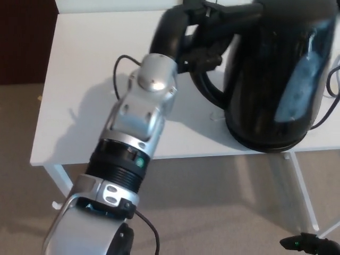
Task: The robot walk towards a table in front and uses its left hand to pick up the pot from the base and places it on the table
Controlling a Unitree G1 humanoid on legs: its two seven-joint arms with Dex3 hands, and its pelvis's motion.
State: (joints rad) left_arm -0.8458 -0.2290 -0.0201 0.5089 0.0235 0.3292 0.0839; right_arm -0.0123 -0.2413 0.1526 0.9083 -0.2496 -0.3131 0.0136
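Note:
The pot is a black electric kettle (276, 79) with a grey water window, standing upright over the right part of the white table (85, 79). My left hand (194, 40) is shut on its curved black handle, fingers wrapped through the loop. The silver left forearm (141, 106) runs up from the bottom left. I cannot tell whether the kettle's bottom touches the tabletop. The edge of a black base shows; the kettle hides the rest of it. A small black part with a green light at the bottom right looks like my right hand (311, 244), its state unclear.
A black cable (333, 79) loops on the table at the right edge, behind the kettle. White table legs (300, 186) stand on beige carpet below. A dark cabinet (24, 40) fills the far left.

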